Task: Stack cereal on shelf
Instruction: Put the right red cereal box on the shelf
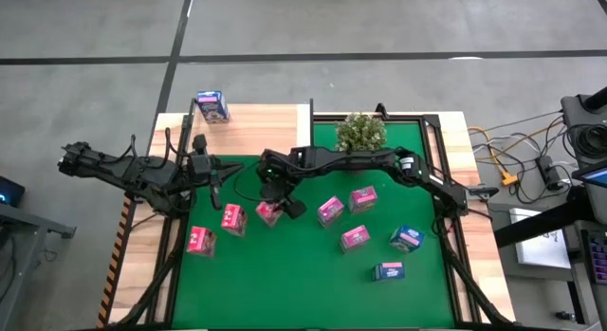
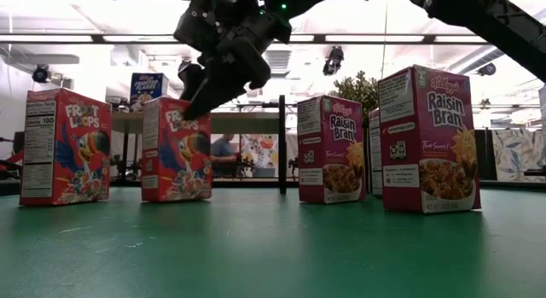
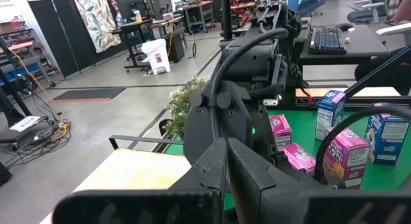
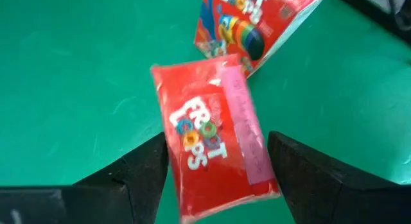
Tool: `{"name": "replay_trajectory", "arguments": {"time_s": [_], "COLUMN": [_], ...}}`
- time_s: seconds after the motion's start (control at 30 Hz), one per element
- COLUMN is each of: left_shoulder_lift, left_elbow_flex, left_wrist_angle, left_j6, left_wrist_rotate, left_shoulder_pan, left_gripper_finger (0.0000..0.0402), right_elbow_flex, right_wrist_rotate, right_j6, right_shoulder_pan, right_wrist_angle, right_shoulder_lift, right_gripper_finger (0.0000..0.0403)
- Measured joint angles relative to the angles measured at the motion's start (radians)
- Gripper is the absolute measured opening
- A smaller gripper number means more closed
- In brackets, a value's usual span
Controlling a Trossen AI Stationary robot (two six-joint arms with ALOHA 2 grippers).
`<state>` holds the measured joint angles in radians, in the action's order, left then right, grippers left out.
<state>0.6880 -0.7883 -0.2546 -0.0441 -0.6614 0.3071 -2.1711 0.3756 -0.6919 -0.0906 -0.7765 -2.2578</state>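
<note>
The right end effector (image 4: 218, 166) hangs directly above a red Froot Loops box (image 1: 269, 211) standing on the green mat (image 1: 313, 274), its fingers spread and straddling the box top, not yet pinching it (the top's long axis runs between the fingers). The left end effector (image 1: 216, 179), pressed together, waits over the mat's back-left part, farther from the box. The shelf (image 1: 256, 122) lies beyond the box, carrying one blue box (image 1: 211, 106)

green mat (image 1: 313, 274) bears roughly seven cereal boxes (image 1: 355, 238).
</note>
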Motion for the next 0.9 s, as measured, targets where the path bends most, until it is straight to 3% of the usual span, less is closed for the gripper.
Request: {"name": "replay_trajectory", "arguments": {"time_s": [0.9], "left_shoulder_lift": [0.0], "left_elbow_flex": [0.0], "left_wrist_angle": [0.009], "left_j6": [0.0], "left_wrist_rotate": [0.0], "left_shoulder_pan": [0.0], "left_gripper_finger": [0.0], "right_elbow_flex": [0.0], "right_wrist_rotate": [0.001], "right_j6": [0.049], "right_shoulder_pan": [0.0], "right_wrist_angle": [-0.026], "right_shoulder_lift": [0.001], "right_gripper_finger": [0.0194]}}
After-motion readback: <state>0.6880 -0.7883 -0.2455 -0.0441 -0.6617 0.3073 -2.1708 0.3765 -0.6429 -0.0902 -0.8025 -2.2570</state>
